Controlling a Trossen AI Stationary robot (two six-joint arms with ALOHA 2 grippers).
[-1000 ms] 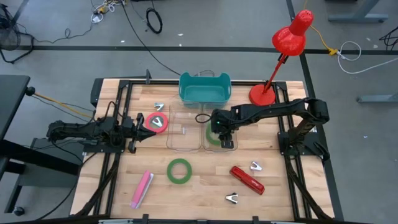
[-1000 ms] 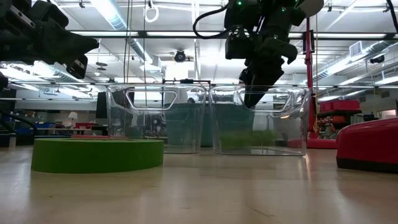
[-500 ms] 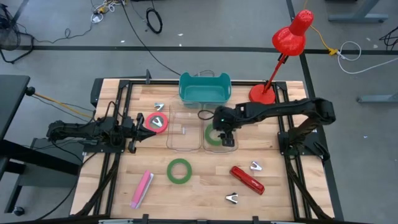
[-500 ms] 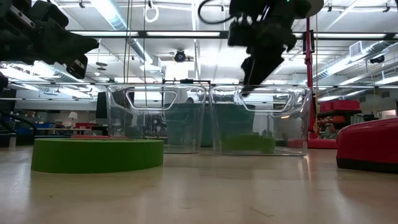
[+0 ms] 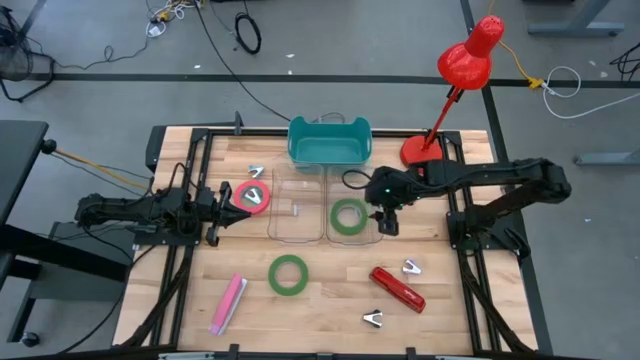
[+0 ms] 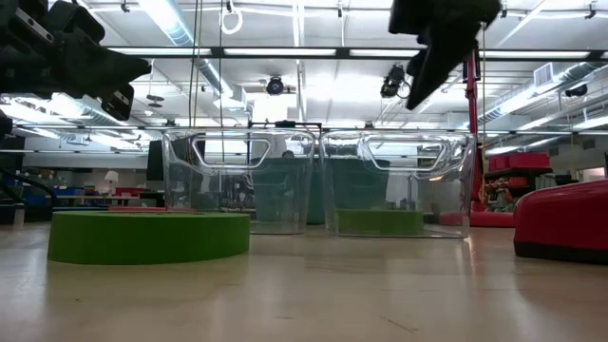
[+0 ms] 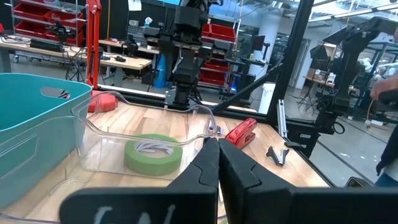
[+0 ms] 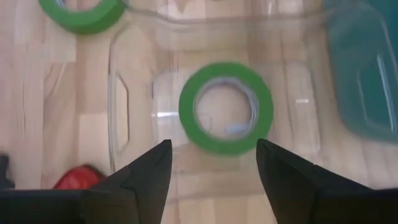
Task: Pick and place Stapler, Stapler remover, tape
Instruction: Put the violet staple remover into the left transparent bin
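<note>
A green tape roll (image 5: 349,216) lies flat on the floor of the right clear bin (image 5: 372,236); it also shows in the right wrist view (image 8: 226,107). My right gripper (image 5: 388,222) (image 8: 214,171) hangs open above that bin's right rim, touching nothing. A second green tape roll (image 5: 288,274) and a red stapler (image 5: 398,289) lie on the table nearer the front. A red-pink tape roll (image 5: 252,196) lies just beyond my left gripper (image 5: 228,208), which rests shut and level at the table's left. Small metal staple removers lie at the near right (image 5: 411,267) and near the front edge (image 5: 374,319).
A second clear bin (image 5: 296,232) stands left of the first, and a teal bin (image 5: 329,143) behind them. A red desk lamp (image 5: 424,150) stands at the far right. A pink stapler-like bar (image 5: 228,303) lies near the front left, and a third remover (image 5: 256,172) at the far left.
My right gripper has risen out of the right clear bin and drawn back toward the table's right edge. The green tape roll stays behind, lying flat on the bin's floor.
</note>
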